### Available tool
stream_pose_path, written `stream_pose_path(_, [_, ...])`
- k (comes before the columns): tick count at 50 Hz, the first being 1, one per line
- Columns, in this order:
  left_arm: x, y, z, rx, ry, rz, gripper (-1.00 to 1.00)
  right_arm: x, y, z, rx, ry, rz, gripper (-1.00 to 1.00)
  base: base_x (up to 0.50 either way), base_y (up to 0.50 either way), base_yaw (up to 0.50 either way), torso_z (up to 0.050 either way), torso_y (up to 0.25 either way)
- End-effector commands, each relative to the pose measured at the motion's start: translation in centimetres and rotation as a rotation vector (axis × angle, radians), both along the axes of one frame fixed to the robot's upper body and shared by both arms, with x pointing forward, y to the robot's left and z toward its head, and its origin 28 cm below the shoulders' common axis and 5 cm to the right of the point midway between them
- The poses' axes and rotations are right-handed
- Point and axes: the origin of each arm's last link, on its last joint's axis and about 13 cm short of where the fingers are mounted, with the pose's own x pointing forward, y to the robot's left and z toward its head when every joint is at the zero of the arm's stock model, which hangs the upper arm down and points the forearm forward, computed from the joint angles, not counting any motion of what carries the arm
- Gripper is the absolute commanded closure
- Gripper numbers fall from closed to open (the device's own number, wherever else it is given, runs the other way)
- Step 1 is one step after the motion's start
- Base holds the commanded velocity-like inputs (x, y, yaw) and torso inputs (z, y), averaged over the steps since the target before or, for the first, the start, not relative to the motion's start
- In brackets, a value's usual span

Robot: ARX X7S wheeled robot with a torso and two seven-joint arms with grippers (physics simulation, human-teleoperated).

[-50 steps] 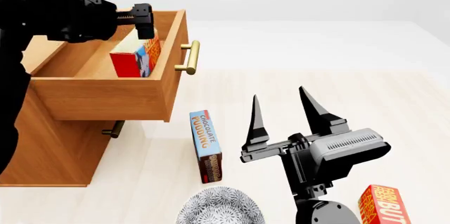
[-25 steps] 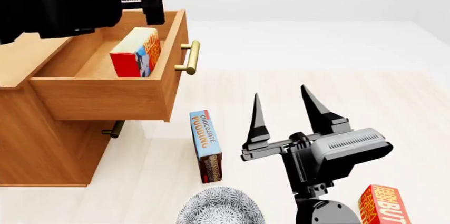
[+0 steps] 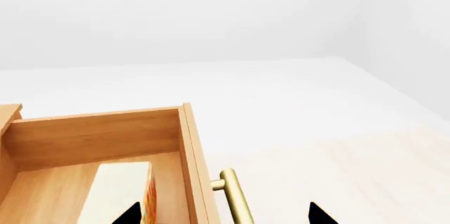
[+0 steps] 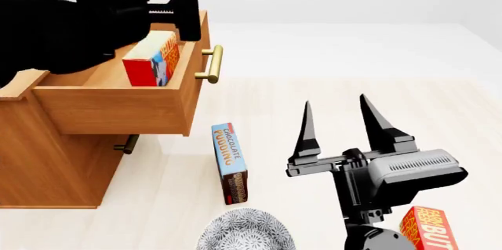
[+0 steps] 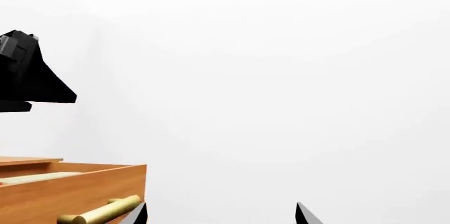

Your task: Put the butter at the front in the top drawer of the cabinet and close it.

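The top drawer (image 4: 117,100) of the cabinet (image 4: 47,162) stands pulled out, and the butter (image 4: 150,59) stands on edge inside it, red with a blue panel, against the front wall behind the brass handle (image 4: 211,65). The left gripper (image 4: 184,15) hovers over the drawer's front edge, empty with fingertips spread in the wrist view; the right gripper (image 4: 345,126) points upward, jaws apart, holding nothing. On the floor lie a box lettered "CHOCOLATE PUDDING" (image 4: 229,162), a patterned bowl (image 4: 244,232), and a second carton (image 4: 429,229) reading "FARM FRESH BUT…".

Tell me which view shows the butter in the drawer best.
Head view: the butter stands on edge inside the open top drawer, label visible. Left wrist shows only its pale top edge; right wrist a sliver.
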Motion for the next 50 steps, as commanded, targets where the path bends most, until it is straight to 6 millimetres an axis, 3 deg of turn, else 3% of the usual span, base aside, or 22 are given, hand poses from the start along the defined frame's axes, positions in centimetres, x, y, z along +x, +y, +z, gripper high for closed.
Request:
stream_pose_path(1, [-1.8, -1.3, -0.7, 0.016, -0.044, -0.064, -1.00, -0.6, -0.9, 0.2, -0.011, -0.010, -0.054, -1.00, 0.00, 0.00, 0.00, 0.000, 0.000])
stream_pose_path(30, [-5.2, -3.9, -1.5, -0.010, -0.156, -0.219, -1.00, -1.3, -2.5, -0.2, -0.015, -0.005, -0.143, -1.00, 0.00, 0.00, 0.00, 0.000, 0.000])
stream_pose_path(50, [-7.2, -5.1, -3.6, -0.027, -0.139, -0.292, -1.00, -1.3, -2.6, -0.2, -0.010, -0.002, -0.153, -1.00, 0.00, 0.00, 0.00, 0.000, 0.000])
